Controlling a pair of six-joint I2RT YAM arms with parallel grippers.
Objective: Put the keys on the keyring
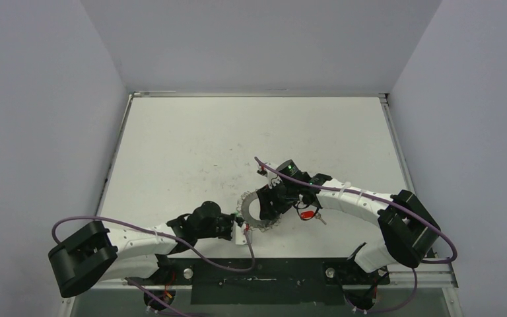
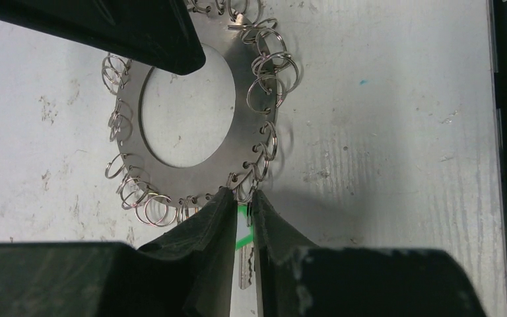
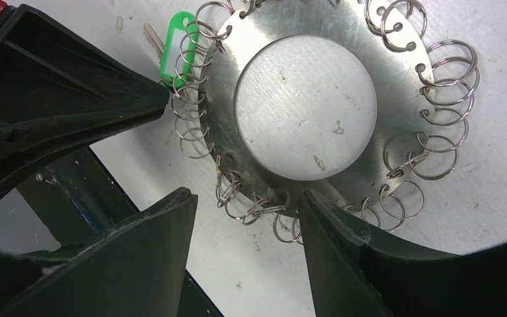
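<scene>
Table (image 1: 191, 145): white, scuffed, with grey marks around the work area.
Keyring (image 3: 343, 39): flat silver disc with a wide round hole. Small holes are punched all round its rim, each carrying a wire loop, and the loops overlap in places. It lies flat on the table, toward 6 o'clock of the surface in the top view, between the two grippers.
Green-tag key (image 2: 241, 239): small silver blade with a bright green plastic tag. In the left wrist view it sits at 6 o'clock of the keyring, with the tag end up against the loops there.
Red-tag key (image 1: 308, 214): lies on the table at 3 o'clock of the keyring in the top view, apart from the ring and partly under the right arm.
Left gripper (image 2: 241, 198): fingers nearly closed, pinching the green-tag key in the narrow gap, with the tips touching the ring's fringe of loops.
Right gripper (image 3: 247, 211): fingers spread wide and gripping nothing. In its own view the ring's rim and loops at 6 o'clock lie between them; contact cannot be confirmed.
</scene>
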